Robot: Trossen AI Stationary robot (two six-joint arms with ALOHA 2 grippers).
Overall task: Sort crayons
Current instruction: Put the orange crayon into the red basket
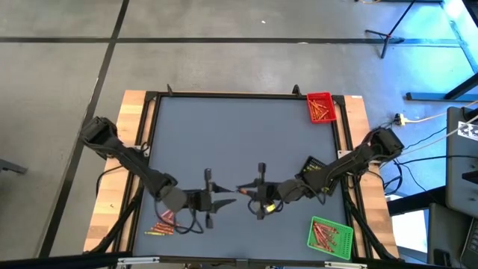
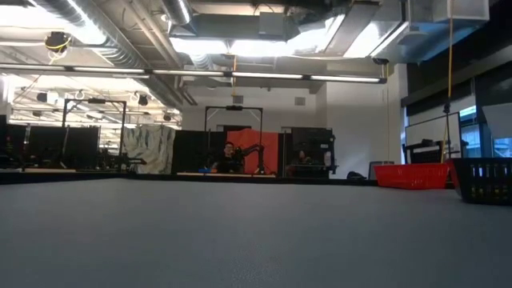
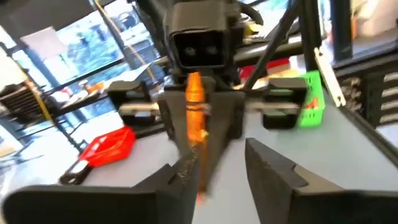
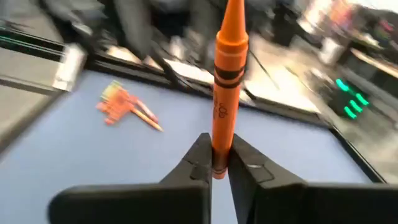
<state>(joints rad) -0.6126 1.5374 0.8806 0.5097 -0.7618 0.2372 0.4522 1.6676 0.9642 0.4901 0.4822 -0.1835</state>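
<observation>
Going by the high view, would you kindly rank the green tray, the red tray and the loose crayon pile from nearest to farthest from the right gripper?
From the right gripper, mid-table:
1. Green tray, at the near right corner.
2. Loose crayon pile, near the left edge, close to the green tray's rank but a little farther.
3. Red tray, at the far right corner.

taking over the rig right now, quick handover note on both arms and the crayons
Right tool: shut on an orange crayon, mid-table, facing the left arm.
Left tool: fingers apart and empty, just clear of the same crayon; a handover, it seems.
Loose pile of crayons lies near the table's front left.
Done: some crayons already in the red tray and green tray.
Left: drop the orange one in its tray, then sort the pile.
</observation>
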